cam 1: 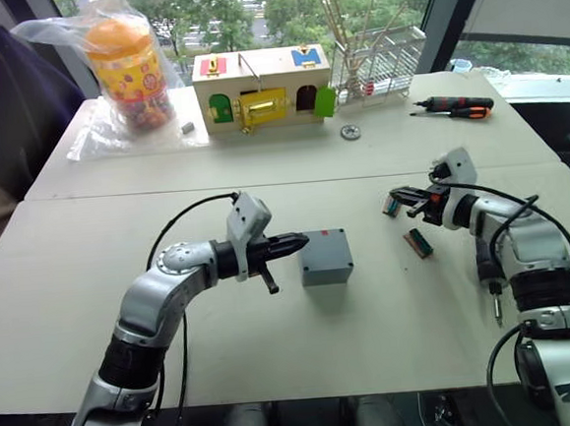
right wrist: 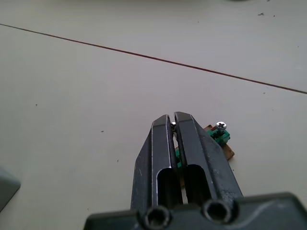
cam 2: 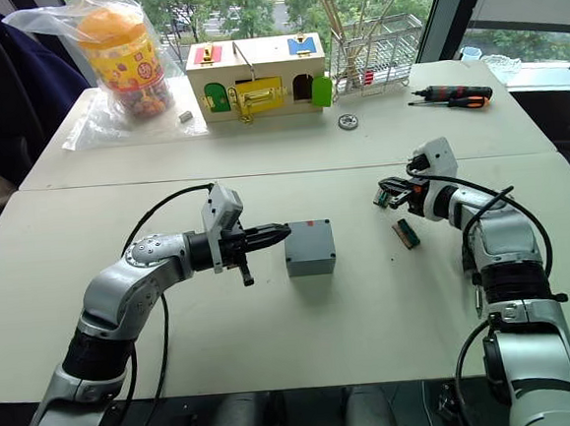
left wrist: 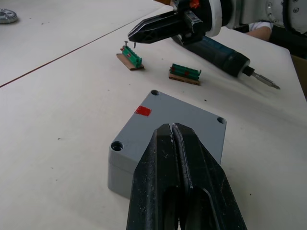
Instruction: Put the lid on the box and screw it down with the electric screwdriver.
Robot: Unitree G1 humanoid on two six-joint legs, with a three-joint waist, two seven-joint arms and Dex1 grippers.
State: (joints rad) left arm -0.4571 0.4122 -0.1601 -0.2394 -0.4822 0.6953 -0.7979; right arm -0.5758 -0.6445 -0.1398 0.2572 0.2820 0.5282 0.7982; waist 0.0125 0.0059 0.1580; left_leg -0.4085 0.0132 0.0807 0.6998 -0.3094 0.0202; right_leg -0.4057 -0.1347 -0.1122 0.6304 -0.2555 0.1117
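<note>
The box sits near the middle of the worktop with the lid already seated on top, its corner screw holes showing and a small red mark near one corner. The left pincer is closed with nothing between its fingers, and its tip hovers just above the left edge of the lid, a position from which it appears ready to brace the box against sliding. The right pincer is off to the right, its fingers drawn almost together over a green screw holder on a brown base; a small screw appears to be pinched at the tip, though this cannot be confirmed. A second green holder lies just beside it, nearer the robot. Judged from this arrangement, the current step is fetching a screw for a corner hole. The electric screwdriver lies flat on the worktop beside the right forearm, bit pointing toward the robot, within reach for driving. At the far edge stand a wooden box with coloured doors, a wire rack, a bagged orange-lidded jar and a black-and-orange hand screwdriver. The jar's label print cannot be read, and no other writing is visible.
</note>
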